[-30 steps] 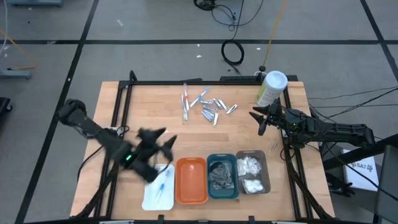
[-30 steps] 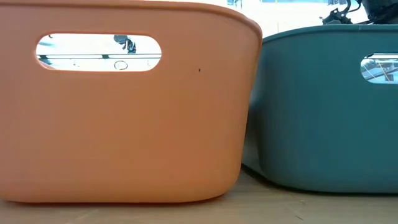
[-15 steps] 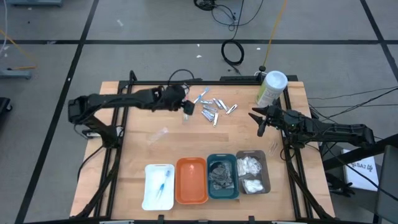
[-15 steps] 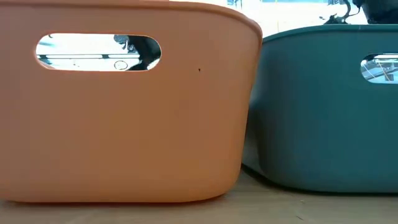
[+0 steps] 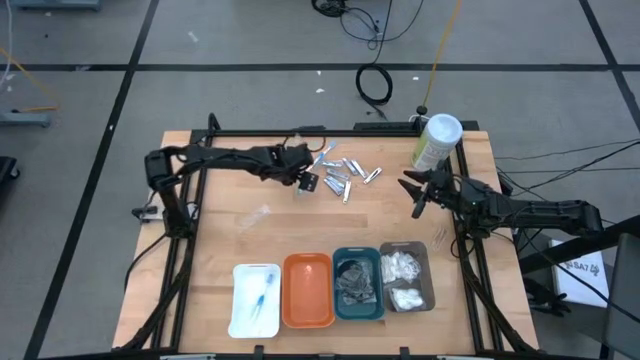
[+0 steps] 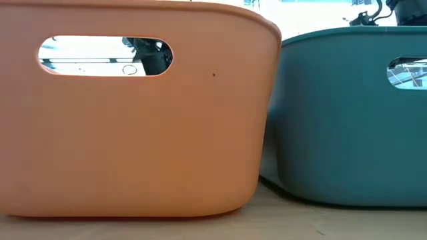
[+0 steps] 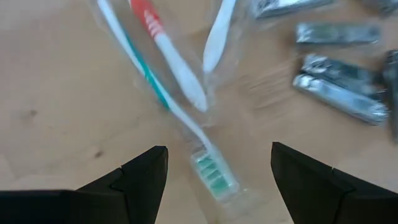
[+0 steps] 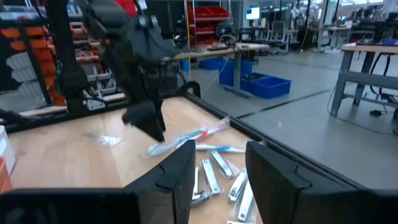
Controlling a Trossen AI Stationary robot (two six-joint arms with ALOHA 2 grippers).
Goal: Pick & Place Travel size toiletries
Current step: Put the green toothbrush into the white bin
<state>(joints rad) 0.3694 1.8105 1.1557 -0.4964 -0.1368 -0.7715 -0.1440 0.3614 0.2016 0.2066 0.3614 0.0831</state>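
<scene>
Slim clear-wrapped toothbrushes (image 5: 318, 158) and silvery nail clippers (image 5: 346, 178) lie loose on the far middle of the table. My left gripper (image 5: 305, 180) hovers open over them. In the left wrist view its fingers stand on either side of a green-bristled wrapped toothbrush (image 7: 211, 173), with a red-headed one (image 7: 166, 50) and clippers (image 7: 339, 96) beyond. One toothbrush lies in the white tray (image 5: 254, 300). My right gripper (image 5: 412, 195) waits open at the table's right side, by the pale-green canister (image 5: 435, 142).
Along the near edge stand the white tray, an orange tray (image 5: 307, 290), a teal tray (image 5: 356, 283) with dark bundles and a grey tray (image 5: 404, 275) with white pads. A faint clear scrap (image 5: 256, 214) lies on the middle-left boards. The orange (image 6: 133, 133) and teal (image 6: 347, 120) walls fill the low view.
My left gripper has swung from beside the white tray at the near edge toward the far edge, and now hangs over the toothbrush pile. The right arm has stayed put.
</scene>
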